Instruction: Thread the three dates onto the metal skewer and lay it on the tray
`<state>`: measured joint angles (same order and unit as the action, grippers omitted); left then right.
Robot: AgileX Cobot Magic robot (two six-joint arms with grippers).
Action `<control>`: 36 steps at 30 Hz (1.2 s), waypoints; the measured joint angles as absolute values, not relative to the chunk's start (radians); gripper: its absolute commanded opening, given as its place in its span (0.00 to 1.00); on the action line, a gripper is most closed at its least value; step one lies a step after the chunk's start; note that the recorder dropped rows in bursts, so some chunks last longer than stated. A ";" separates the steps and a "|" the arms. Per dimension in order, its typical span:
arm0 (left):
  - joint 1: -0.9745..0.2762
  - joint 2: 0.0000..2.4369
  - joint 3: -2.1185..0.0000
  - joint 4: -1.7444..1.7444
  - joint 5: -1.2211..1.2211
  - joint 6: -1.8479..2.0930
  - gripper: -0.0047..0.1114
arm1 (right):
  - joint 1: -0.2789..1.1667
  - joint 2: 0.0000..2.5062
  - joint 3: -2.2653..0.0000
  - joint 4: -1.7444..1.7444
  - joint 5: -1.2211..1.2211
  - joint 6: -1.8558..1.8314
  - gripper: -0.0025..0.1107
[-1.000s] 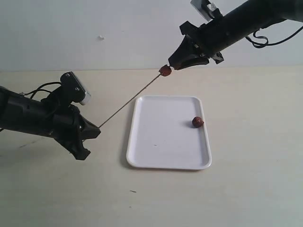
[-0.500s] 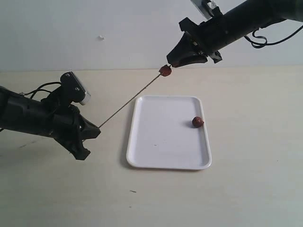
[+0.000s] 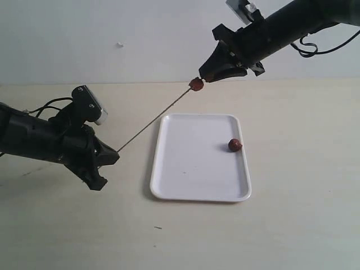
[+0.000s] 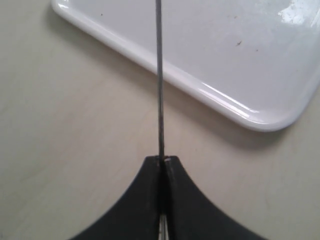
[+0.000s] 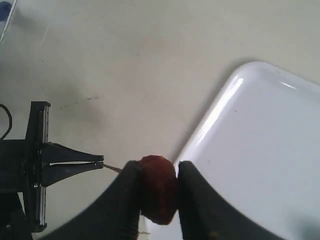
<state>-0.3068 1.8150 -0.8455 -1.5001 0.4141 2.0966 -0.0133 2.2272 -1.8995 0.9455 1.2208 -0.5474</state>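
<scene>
My left gripper (image 3: pixel 116 154) is shut on the lower end of the thin metal skewer (image 3: pixel 154 119), which slants up to the right above the table. At its upper tip sits a dark red date (image 3: pixel 196 84), pinched between the fingers of my right gripper (image 3: pixel 202 80). The right wrist view shows that date (image 5: pixel 157 187) filling the gap between the right gripper's (image 5: pixel 159 166) fingers, with the left gripper (image 5: pixel 100 161) beyond it. In the left wrist view the skewer (image 4: pixel 159 75) rises from the left gripper (image 4: pixel 164 159). A second date (image 3: pixel 235 145) lies on the white tray (image 3: pixel 169 185).
The tray lies flat on the beige table, between the arms and below the right one. Its rim (image 4: pixel 225 102) runs close under the skewer. A pale wall (image 3: pixel 112 34) backs the table. A small dark speck (image 3: pixel 158 228) lies near the front.
My right gripper has shifted slightly at the skewer's tip. The date, the skewer and the left arm stay where they were.
</scene>
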 measured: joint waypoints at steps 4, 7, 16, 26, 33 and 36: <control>-0.307 1.816 -0.845 -1.500 0.408 2.097 0.04 | 0.035 2.227 -1.900 0.942 1.212 -0.547 0.25; -0.304 1.816 -0.845 -1.498 0.412 2.097 0.04 | 0.037 2.227 -1.900 0.925 1.210 -0.547 0.25; -0.301 1.816 -0.845 -1.498 0.457 2.095 0.04 | 0.047 2.226 -1.900 0.916 1.203 -0.547 0.25; -0.301 1.816 -0.866 -1.498 0.520 2.086 0.04 | 0.047 2.225 -1.904 0.914 1.205 -0.547 0.25; -0.301 1.816 -0.884 -1.503 0.534 2.083 0.04 | 0.047 2.216 -1.908 0.920 1.203 -0.547 0.25; -0.301 1.816 -0.886 -1.505 0.536 2.083 0.04 | 0.047 2.216 -1.908 0.920 1.201 -0.547 0.25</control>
<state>-0.3011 1.8158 -0.8864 -1.5048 0.5360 2.0827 0.0467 2.2161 -1.9078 0.9196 1.2013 -0.5474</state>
